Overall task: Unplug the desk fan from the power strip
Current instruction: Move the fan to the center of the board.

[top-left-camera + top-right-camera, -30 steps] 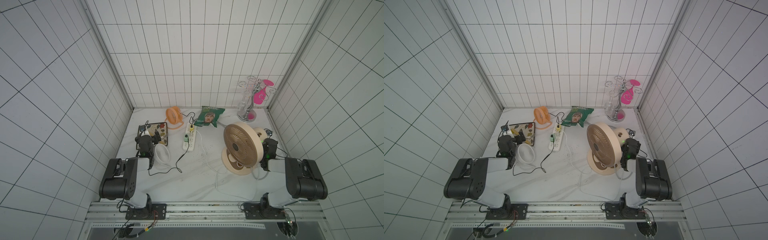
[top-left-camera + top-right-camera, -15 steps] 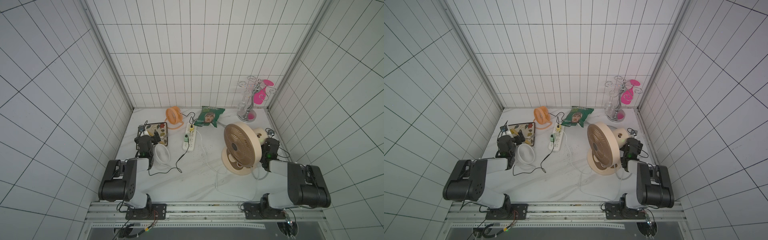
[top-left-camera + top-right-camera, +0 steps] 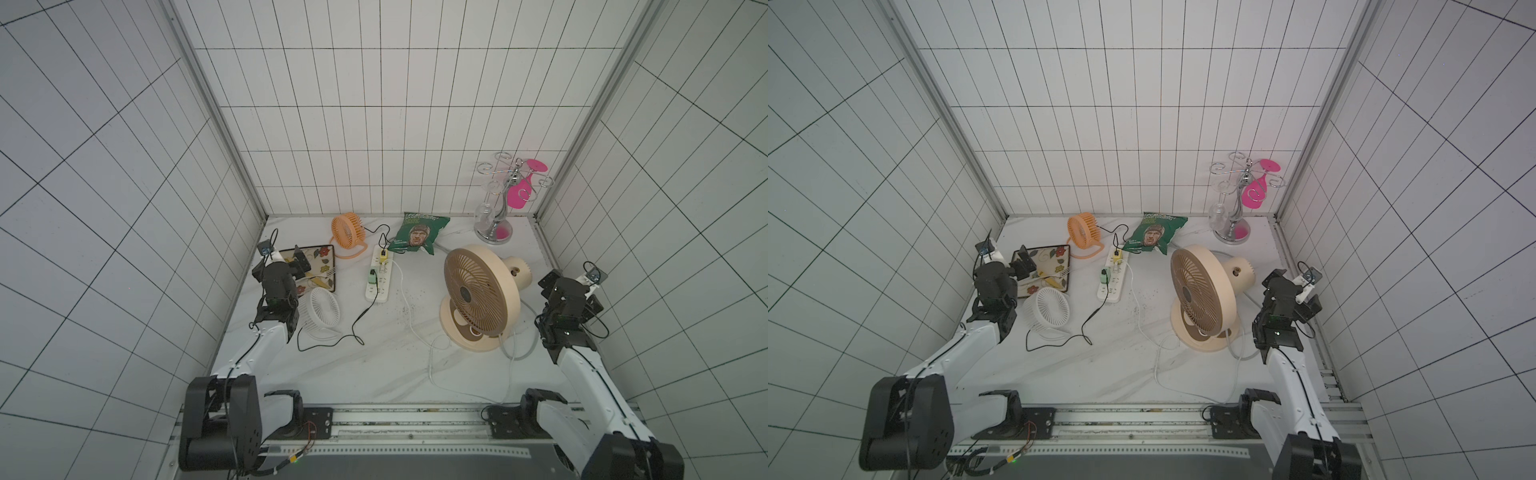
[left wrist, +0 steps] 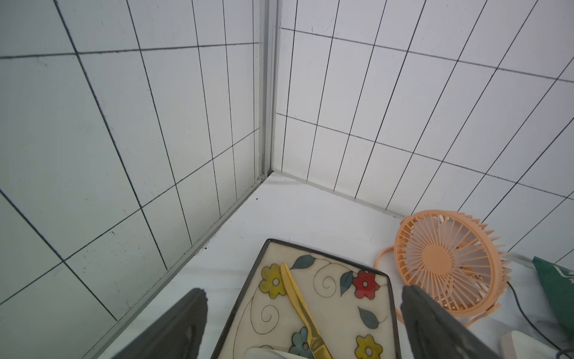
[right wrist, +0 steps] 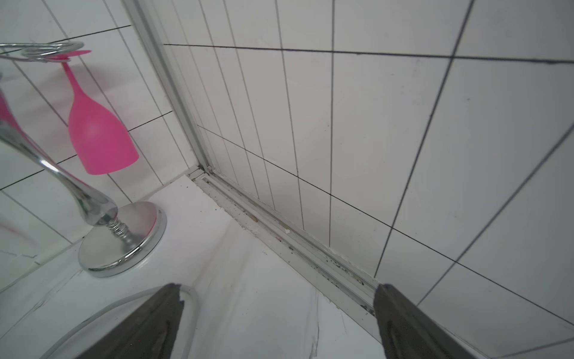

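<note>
The large beige desk fan (image 3: 478, 295) stands right of centre, facing left. The white power strip (image 3: 379, 286) lies left of it. A yellow plug (image 3: 383, 254) and a green plug (image 3: 372, 277) sit in the strip, each with a black cord. A white cord (image 3: 409, 320) runs from the strip's far end toward the fan's base. I cannot tell which plug is the fan's. My left gripper (image 3: 286, 268) (image 4: 302, 295) hangs open over a flowered plate. My right gripper (image 3: 569, 286) (image 5: 276, 295) stands open by the right wall, to the right of the fan. Both are empty.
A small white fan (image 3: 322, 309) and an orange fan (image 3: 348, 232) stand left of the strip. The flowered plate (image 3: 328, 254) holds gold cutlery. A green chip bag (image 3: 419, 237) lies at the back. A chrome glass rack (image 3: 496, 232) with a pink glass (image 3: 519, 195) fills the back right corner.
Both arms' elbows have swung down toward the front rail. The right gripper has drifted right, away from the beige fan. Both grippers stay open.
</note>
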Controlling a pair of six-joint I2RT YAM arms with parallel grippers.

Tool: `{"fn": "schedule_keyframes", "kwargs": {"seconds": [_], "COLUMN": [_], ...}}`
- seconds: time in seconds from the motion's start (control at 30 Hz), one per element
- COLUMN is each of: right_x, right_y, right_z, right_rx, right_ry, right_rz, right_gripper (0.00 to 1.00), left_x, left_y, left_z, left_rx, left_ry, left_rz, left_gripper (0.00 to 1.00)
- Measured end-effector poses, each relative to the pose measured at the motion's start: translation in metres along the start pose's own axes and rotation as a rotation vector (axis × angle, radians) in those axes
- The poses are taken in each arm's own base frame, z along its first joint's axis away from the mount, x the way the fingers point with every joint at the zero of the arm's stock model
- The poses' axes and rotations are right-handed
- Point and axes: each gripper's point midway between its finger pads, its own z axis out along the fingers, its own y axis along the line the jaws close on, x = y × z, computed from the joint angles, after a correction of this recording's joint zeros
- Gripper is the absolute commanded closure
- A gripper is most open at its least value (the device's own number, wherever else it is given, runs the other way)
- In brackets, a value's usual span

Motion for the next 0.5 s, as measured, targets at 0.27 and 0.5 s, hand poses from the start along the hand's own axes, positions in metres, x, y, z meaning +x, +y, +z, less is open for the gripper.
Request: {"fn": "schedule_keyframes", "kwargs": {"seconds": [0.27, 0.5], "right_x": [-0.064, -0.154], "right_y": [0.002, 0.058], "right_z": [-0.027, -0.062], "right_rx": [-0.056, -0.319], "right_ry": [0.0, -0.013], "right_rz": [0.057, 0.078], "right_gripper": [0.01, 0.01], "left_x": [-0.047, -0.066], "left_y": [-0.01, -0.04], "left_z": [-0.006, -0.008], "left_rx": [0.009, 0.143], "left_ry": [0.006, 0.076], "left_rz": [-0.138, -0.247], "left_gripper": [0.01, 0.01]}}
